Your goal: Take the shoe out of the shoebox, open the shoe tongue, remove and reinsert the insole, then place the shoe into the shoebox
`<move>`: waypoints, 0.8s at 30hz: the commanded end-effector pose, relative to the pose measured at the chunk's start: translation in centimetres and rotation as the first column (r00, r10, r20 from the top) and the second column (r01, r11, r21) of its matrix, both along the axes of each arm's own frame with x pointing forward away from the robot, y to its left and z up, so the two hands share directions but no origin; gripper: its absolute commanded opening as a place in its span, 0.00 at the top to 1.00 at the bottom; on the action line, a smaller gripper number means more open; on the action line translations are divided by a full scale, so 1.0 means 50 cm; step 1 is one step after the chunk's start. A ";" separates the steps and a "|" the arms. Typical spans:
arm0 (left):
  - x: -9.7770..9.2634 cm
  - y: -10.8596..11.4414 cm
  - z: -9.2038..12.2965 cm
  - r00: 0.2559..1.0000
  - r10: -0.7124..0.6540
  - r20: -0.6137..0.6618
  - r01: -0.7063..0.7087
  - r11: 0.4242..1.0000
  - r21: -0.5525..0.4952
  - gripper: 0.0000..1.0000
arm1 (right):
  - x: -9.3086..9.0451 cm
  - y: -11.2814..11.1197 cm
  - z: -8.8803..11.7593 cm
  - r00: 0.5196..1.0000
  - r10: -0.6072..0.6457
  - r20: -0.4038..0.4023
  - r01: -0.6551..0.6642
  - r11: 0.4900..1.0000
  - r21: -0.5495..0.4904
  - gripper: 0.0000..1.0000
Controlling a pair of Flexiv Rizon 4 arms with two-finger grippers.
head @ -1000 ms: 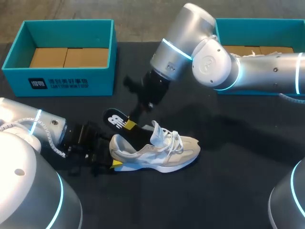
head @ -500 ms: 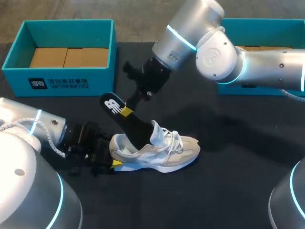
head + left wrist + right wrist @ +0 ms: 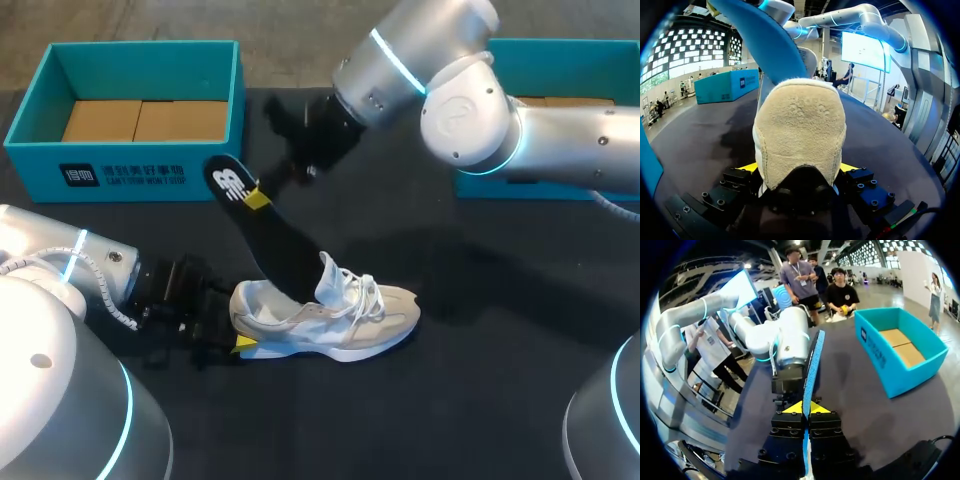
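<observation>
A beige-and-white shoe [image 3: 335, 315] lies on its sole on the black table, toe to the right. My left gripper [image 3: 236, 338] is shut on its heel [image 3: 800, 130], one yellow tip on each side. A black insole [image 3: 272, 245] slants up out of the shoe's opening, its lower end inside beside the raised tongue. My right gripper [image 3: 257, 197] is shut on the insole near its upper heel end. In the right wrist view the insole [image 3: 813, 362] stands edge-on between the yellow tips of that gripper [image 3: 803, 408]. The left wrist view shows the insole's blue underside [image 3: 765, 42].
A teal shoebox [image 3: 150, 175] with cardboard in its bottom stands at the back left. A second teal box [image 3: 520, 62] sits at the back right, partly behind my right arm. Bare black tabletop lies in front of and to the right of the shoe.
My right gripper has risen and moved back with the insole, drawing it further out of the shoe and tilting it steeper. The left gripper and the shoe have stayed put.
</observation>
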State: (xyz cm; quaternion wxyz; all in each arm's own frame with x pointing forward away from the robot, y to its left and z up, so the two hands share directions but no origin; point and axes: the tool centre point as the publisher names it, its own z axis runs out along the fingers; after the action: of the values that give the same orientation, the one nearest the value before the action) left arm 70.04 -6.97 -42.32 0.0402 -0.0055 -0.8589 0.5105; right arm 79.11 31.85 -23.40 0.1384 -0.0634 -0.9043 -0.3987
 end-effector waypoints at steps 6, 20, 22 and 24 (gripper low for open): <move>0.002 -0.003 -0.006 1.000 0.000 0.000 0.000 1.000 0.003 1.00 | 0.029 0.001 0.053 0.995 -0.087 0.057 0.084 0.995 0.047 1.00; 0.002 -0.003 -0.006 1.000 0.000 0.000 0.000 1.000 0.003 1.00 | 0.081 -0.004 0.127 0.955 -0.260 0.144 0.238 0.958 0.159 1.00; 0.002 -0.003 -0.006 1.000 0.000 0.000 0.000 1.000 0.003 1.00 | 0.085 -0.007 0.135 0.949 -0.276 0.152 0.250 0.953 0.173 1.00; 0.002 -0.003 -0.006 1.000 0.000 0.000 0.000 1.000 0.003 1.00 | 0.089 -0.009 0.143 0.943 -0.291 0.163 0.261 0.948 0.183 1.00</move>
State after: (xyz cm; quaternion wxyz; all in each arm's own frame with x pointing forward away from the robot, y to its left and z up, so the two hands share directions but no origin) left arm 70.04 -6.97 -42.32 0.0402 -0.0055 -0.8590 0.5104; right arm 84.16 31.84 -16.31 0.0106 -0.1348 -0.8624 -0.4879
